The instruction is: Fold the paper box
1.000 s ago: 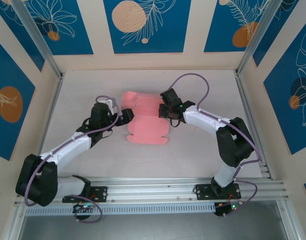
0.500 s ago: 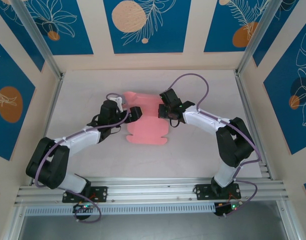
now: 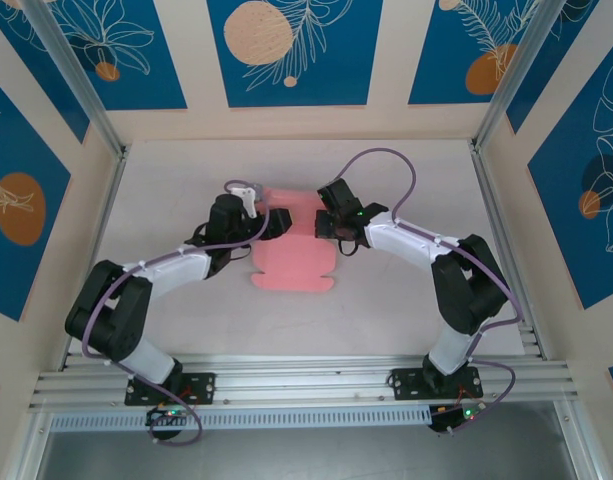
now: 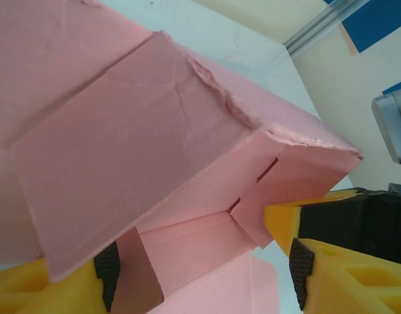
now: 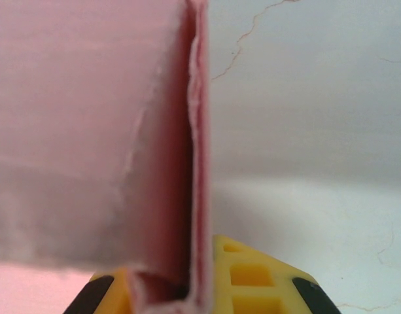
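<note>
**A:** Where's the paper box (image 3: 291, 265)?

**B:** Mid-surface (image 3: 406, 300), part-formed. The near half lies flat toward 6 o'clock. The far half, toward 12 o'clock, is raised into walls.

**A:** Tools?

**B:** Left tool (image 3: 276, 226) reaches in from 8 o'clock to the box's 10 o'clock side. It's released, jaws apart, straddling a side panel with a slotted flap under it. Pads aren't visibly biting. Right tool (image 3: 328, 226) comes in from 4 o'clock to the 2 o'clock side. It's clenched on the edge of an upright wall, and the card runs straight down between its jaws.

**A:** Step?

**B:** My read is that it's erecting the side walls. Right anchors one wall while left lines up on the opposite flap. Roughly mid-task, since the near half isn't folded yet.

**A:** Next?

**B:** Probably left pinches that flap and tucks the tab into the slot. That calls for a firm right grip and a light, square pinch. The card is creased and frayed along the fold, so it could tear.
</note>
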Controlling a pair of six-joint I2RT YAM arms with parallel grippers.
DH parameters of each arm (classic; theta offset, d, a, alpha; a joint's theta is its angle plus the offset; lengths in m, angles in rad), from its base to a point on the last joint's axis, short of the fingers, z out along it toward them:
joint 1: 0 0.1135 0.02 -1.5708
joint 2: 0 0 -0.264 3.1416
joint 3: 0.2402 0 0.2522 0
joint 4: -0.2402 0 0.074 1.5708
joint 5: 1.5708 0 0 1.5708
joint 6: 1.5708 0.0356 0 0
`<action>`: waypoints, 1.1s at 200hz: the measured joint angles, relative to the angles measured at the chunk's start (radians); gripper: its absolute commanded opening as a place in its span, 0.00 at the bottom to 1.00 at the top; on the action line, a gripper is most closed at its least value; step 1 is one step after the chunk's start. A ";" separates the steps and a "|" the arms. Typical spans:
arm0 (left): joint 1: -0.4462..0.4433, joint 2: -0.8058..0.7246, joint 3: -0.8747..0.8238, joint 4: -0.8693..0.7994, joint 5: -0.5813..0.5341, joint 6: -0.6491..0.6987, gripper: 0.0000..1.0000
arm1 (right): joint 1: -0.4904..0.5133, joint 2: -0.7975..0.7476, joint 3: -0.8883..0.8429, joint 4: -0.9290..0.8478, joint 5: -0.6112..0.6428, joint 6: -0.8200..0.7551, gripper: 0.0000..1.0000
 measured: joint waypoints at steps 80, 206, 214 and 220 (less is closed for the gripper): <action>0.045 -0.363 0.035 -0.365 0.090 0.174 0.88 | -0.016 0.018 0.027 -0.024 -0.019 -0.032 0.00; 0.396 -0.252 0.111 -0.570 -0.149 0.325 0.53 | -0.006 -0.026 0.031 -0.056 -0.082 -0.072 0.00; 0.398 -0.212 0.111 -0.547 -0.130 0.327 0.50 | -0.002 -0.026 0.031 -0.056 -0.084 -0.073 0.00; 0.399 -0.181 0.111 -0.528 -0.112 0.331 0.49 | 0.000 -0.026 0.031 -0.056 -0.087 -0.074 0.00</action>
